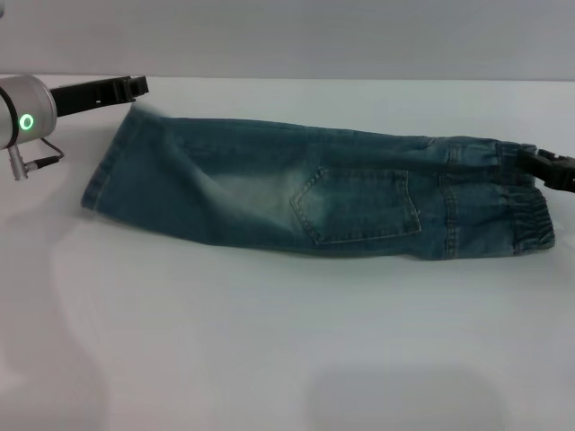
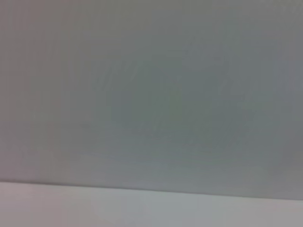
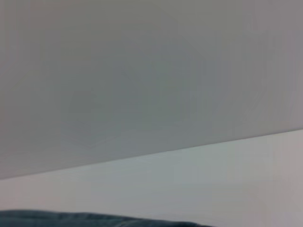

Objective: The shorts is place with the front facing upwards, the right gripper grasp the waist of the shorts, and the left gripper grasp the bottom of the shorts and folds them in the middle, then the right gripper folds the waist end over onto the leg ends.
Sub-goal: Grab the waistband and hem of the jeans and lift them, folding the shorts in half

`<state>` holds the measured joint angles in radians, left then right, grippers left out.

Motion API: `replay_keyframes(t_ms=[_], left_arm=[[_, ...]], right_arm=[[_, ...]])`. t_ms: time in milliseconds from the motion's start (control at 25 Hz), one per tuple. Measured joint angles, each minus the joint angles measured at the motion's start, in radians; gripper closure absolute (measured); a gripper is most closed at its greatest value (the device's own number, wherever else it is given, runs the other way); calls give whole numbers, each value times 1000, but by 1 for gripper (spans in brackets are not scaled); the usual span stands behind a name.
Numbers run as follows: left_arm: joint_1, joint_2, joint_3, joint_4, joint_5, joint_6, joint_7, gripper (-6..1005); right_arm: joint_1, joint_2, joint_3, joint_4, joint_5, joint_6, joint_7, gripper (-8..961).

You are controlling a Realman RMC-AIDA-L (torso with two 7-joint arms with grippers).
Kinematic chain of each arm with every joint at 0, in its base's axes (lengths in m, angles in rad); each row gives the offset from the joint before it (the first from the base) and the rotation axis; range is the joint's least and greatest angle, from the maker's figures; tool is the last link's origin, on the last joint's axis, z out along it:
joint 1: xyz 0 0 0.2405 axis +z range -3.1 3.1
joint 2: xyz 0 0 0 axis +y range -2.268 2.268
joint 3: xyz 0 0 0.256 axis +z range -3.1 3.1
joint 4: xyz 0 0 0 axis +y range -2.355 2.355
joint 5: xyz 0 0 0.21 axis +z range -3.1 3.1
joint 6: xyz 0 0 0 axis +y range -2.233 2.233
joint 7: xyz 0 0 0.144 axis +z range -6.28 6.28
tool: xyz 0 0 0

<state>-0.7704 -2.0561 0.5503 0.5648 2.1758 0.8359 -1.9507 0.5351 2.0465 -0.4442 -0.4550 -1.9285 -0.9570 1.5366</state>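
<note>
The blue denim shorts (image 1: pixel 314 193) lie across the white table (image 1: pixel 287 350), folded lengthwise, with a stitched pocket (image 1: pixel 359 206) facing up. The leg hems are at the left and the elastic waist (image 1: pixel 526 215) at the right. My left gripper (image 1: pixel 135 87) holds the far corner of the leg hems, right at the cloth's edge. At the far corner of the waist, my right gripper (image 1: pixel 539 162) is opening on the waistband. A thin strip of the shorts (image 3: pixel 94 220) shows in the right wrist view. The left wrist view shows only table and wall.
The left arm's silver wrist with a green light (image 1: pixel 25 121) sits at the far left. Bare white tabletop runs in front of the shorts, and a plain grey wall (image 1: pixel 287 36) stands behind the table.
</note>
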Motion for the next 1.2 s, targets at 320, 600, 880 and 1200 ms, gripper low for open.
replay_keyframes(t_ms=[320,600,880,1200], left_arm=[[9,-1,1,-6,-51,3,53,688],[11,-1,2,-6,-67,25,73,435],[26,-2,2,-21,-188,100,178,352],[40,-2,9,-35,-244,110,217,353]], right_arm=[[-6,15,-2,2,32,55,-41,468],[-51,18,-2,-20,159,-23,-88,353],[-63,18,-20,-50,227,-314,-156,353],[-7,17,-162,12,217,-182,-179,354]])
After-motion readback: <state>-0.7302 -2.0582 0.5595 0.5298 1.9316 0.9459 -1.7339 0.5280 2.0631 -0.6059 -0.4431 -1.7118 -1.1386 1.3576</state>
